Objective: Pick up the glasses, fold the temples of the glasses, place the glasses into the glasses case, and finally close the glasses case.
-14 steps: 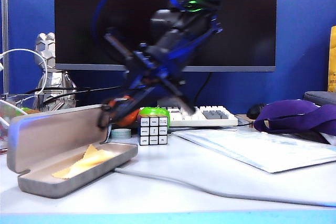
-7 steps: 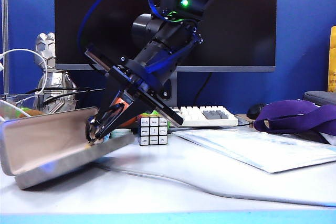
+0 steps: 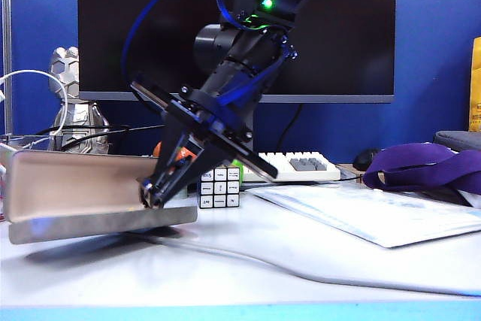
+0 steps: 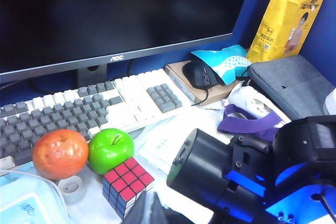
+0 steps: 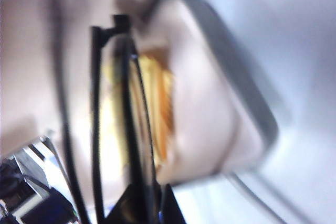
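Grey fabric covers the case [image 3: 90, 219], which is open at the left of the table [image 3: 248, 268], tipped with its front edge raised off the table, its lid standing up behind the tray and showing its pale lining. My right gripper [image 3: 150, 195] reaches down from the middle of the scene to the tray's right end, at the case's near rim. In my right wrist view its jaws are nearly closed on the glasses [image 5: 128, 129]: the black frame and the temples [image 5: 96, 114] run out from my fingers over the case [image 5: 220, 93], directly above the yellow cloth [image 5: 157, 108] in the tray. That view is blurred, so I cannot tell whether the glasses touch the lining or the cloth. My left gripper is out of view; its wrist camera looks across the desk at a keyboard [image 4: 89, 103], an orange, a green apple [image 4: 110, 149], a cube [image 4: 127, 183] and my other arm [image 4: 247, 179]. A grey cable [image 3: 316, 274] trails across the table in front.
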### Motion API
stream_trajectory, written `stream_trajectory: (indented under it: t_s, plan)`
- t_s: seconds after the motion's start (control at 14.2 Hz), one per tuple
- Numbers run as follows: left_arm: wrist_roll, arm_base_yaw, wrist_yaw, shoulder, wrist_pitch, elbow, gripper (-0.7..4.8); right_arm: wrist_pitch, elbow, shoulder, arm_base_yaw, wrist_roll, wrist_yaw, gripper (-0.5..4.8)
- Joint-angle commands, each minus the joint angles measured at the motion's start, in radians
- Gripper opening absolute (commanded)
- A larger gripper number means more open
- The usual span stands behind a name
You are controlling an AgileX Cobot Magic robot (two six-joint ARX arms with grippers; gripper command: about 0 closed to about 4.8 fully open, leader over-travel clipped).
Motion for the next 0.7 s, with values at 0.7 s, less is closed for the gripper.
stream_trajectory:
  t_s: [0.7]
  plan:
    - [0.003, 0.000, 0.003, -0.007, 0.013, 0.002, -0.05, -0.158, 0.000, -0.092, -0.024, -0.502, 0.452, -0.01]
